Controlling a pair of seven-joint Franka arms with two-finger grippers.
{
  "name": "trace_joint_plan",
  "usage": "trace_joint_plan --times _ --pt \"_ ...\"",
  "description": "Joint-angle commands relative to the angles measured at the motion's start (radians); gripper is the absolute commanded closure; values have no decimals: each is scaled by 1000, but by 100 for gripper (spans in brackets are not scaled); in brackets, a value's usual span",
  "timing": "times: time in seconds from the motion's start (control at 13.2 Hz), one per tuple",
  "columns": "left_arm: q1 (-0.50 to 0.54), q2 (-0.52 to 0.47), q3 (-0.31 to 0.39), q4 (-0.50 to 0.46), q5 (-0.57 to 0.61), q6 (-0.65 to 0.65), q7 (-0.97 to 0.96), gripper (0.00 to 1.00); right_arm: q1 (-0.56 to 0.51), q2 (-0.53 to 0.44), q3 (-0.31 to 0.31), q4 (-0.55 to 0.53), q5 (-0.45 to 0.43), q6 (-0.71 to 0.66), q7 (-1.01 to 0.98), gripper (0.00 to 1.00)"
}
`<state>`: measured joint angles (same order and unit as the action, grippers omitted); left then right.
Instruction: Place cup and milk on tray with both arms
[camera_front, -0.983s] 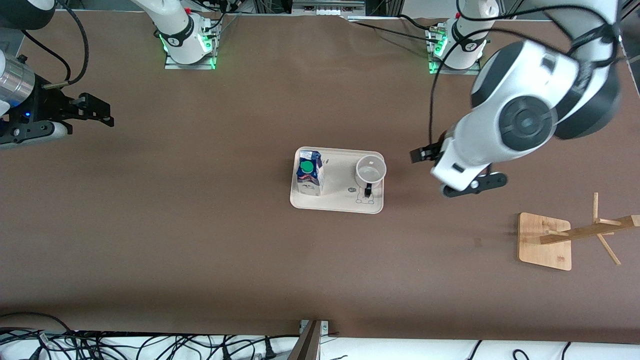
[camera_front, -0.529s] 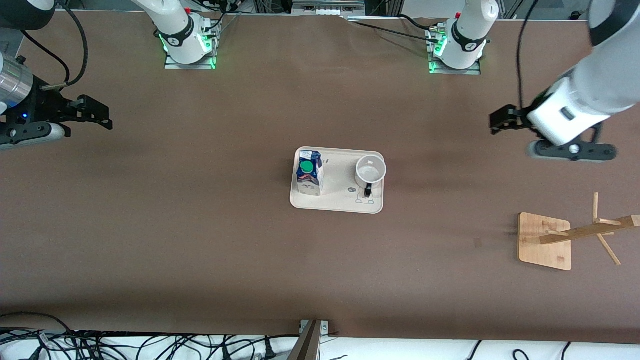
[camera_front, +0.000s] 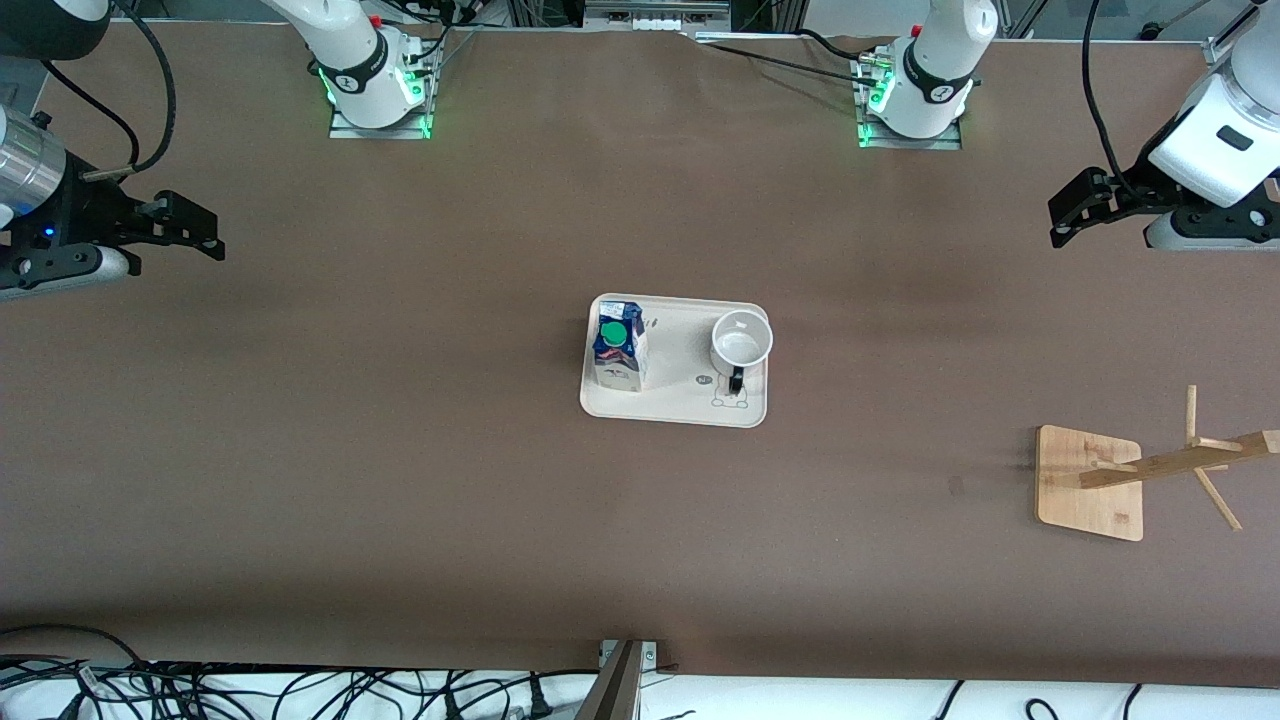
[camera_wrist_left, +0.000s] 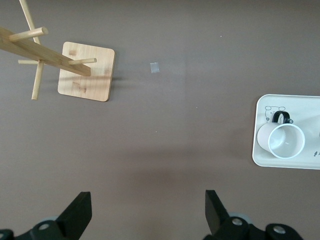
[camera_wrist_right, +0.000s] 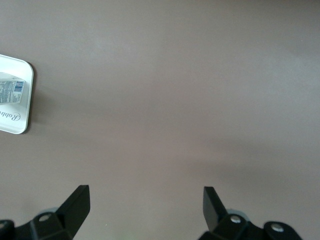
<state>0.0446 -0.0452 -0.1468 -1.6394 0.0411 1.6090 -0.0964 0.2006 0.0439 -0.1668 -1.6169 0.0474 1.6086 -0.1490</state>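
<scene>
Where the front view covers the whole table, the tray (camera_front: 673, 361) lies at its middle with the milk (camera_front: 619, 354) standing upright on the end toward the right arm and the cup (camera_front: 741, 343) upright on the end toward the left arm, handle turned toward the front camera; both items are well apart on the tray. The left gripper (camera_front: 1105, 212) hangs empty over bare table at its own end, jaws spread; the right gripper (camera_front: 165, 222) hangs empty over its end, jaws likewise spread, and both arms wait. A wooden rack (camera_front: 1150, 472) stands nearer the front camera at the left arm's end. From the left wrist view, the cup (camera_wrist_left: 280, 138), part of the tray (camera_wrist_left: 260, 150) and the rack (camera_wrist_left: 60, 65) are visible; the tray is cut off at the frame edge and the milk is out of view. From the right wrist view, only one end of the tray (camera_wrist_right: 25, 100) and a sliver of the milk (camera_wrist_right: 11, 89) appear; the cup is out of frame. Judged risk: placement appears complete, so any renewed sweep across the tray could tip the tall carton.
</scene>
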Motion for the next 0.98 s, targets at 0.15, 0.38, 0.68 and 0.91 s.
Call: trace_joint_plan --times 0.15,0.38,0.68,0.91 --pt "1 24 -11 49 19 -43 79 0 0 7 3 18 -8 -2 0 0" --pt "3 24 -10 49 17 -43 83 0 0 7 3 18 -8 -2 0 0" --pt "5 24 -8 49 16 -57 83 0 0 7 3 18 -8 -2 0 0" --pt "6 22 -5 49 16 -72 80 0 0 7 3 18 -6 -2 0 0"
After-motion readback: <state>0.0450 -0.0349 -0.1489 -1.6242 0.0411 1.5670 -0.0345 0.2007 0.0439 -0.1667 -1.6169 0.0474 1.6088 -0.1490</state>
